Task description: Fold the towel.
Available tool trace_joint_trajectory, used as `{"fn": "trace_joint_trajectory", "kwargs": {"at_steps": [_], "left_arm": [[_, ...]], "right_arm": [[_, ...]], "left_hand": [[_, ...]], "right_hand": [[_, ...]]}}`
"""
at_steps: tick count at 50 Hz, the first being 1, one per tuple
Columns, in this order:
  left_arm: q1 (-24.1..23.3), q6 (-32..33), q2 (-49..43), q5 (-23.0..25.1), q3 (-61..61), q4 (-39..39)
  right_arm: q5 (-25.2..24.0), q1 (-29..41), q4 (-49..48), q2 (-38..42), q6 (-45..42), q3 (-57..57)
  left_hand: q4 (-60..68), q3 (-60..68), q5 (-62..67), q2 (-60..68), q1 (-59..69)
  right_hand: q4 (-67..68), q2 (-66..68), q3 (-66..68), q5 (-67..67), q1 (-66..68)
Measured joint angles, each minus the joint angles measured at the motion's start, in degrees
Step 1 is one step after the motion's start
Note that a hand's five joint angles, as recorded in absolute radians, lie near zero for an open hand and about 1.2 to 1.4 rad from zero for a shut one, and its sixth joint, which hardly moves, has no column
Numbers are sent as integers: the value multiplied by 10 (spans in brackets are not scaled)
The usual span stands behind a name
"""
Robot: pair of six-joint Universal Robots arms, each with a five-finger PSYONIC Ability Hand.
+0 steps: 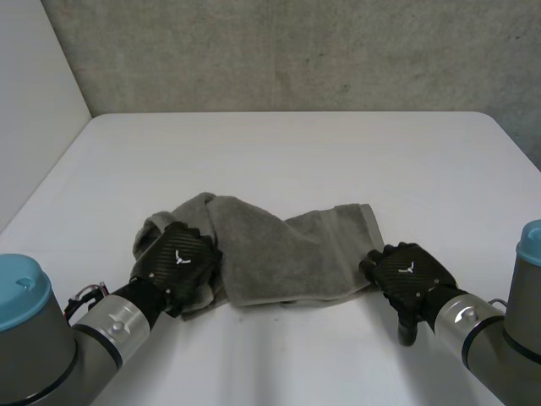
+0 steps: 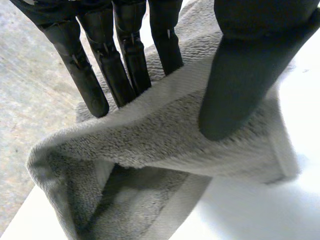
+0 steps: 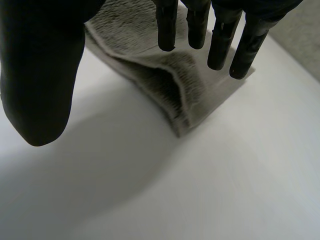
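A grey-green terry towel (image 1: pixel 279 254) lies bunched on the near middle of the white table (image 1: pixel 296 144). It is partly doubled over itself, with its left end rumpled into a hump and its right end flatter and squarer. From my station I judge the fold as begun but far from neat, with both hands at the towel's two ends. My left hand (image 1: pixel 176 264) sits on the rumpled left end. In its wrist view, the straight fingers (image 2: pixel 125 65) stand behind a raised ridge of cloth. The thumb (image 2: pixel 235 90) presses the front of that ridge, so this hand is pinching a fold of towel. My right hand (image 1: pixel 407 275) is at the towel's near right corner. In its wrist view, the fingers (image 3: pixel 220 40) are straight and spread over the two-layered corner. The thumb (image 3: pixel 40 75) hangs well apart above bare table, so this hand is wide and grips nothing. I cannot tell whether its fingertips touch the cloth. As I judge it, the next move calls for the right hand to take hold of its corner. My left hand can then draw the rumpled end out to the left and spread it flat. A small white emblem (image 1: pixel 179 258) marks the back of each hand, but I can read no brand, label or writing anywhere. A bare concrete wall (image 1: pixel 296 51) stands beyond the table.
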Motion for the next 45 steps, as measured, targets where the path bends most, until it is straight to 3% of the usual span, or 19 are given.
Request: {"fn": "trace_joint_trajectory", "kwargs": {"at_steps": [11, 25, 29, 40, 45], "left_arm": [[19, 0, 18, -4, -18, 42], [113, -30, 52, -22, 7, 69], [141, -79, 52, -36, 26, 68], [191, -336, 28, -93, 95, 32], [196, -392, -3, -102, 143, -20]], "right_arm": [[3, 3, -45, 18, 23, -20], [4, 51, -21, 37, 95, -90], [5, 69, -16, 44, 116, -110], [18, 121, -5, 103, 179, -177], [34, 149, 1, 133, 190, -205]], "left_hand": [[172, 172, 161, 173, 152], [189, 187, 173, 188, 163], [189, 187, 173, 188, 163], [189, 187, 173, 189, 163], [189, 188, 173, 189, 163]], "right_hand": [[0, 0, 0, 0, 0], [0, 0, 0, 0, 0], [0, 0, 0, 0, 0], [0, 0, 0, 0, 0], [0, 0, 0, 0, 0]]}}
